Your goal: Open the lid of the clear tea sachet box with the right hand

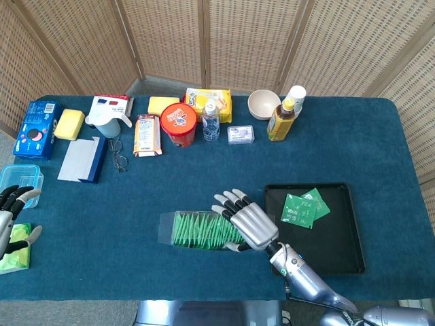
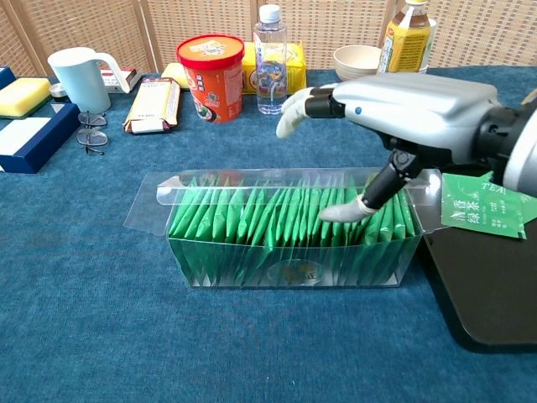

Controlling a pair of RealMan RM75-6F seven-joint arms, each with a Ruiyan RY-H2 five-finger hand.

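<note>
tea sachet box (image 2: 289,235): near-centre of desk (image 1: 380,136), just left of black tray (image 1: 343,241)
lid (image 2: 252,189): still closed across the top (sachets show through)
right hand (image 1: 246,221): over box's right half, fingers spread, holding nothing
step: lid-opening just starting
next: lift lid open

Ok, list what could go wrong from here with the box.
1. The right hand hangs over the tea box, thumb tip among the upright sachets; pressing down could crush or scatter them.
2. The box looks light, so a sideways push may slide it toward the tray beside it.
3. The lid lies folded back; the fingers could catch it.
</note>
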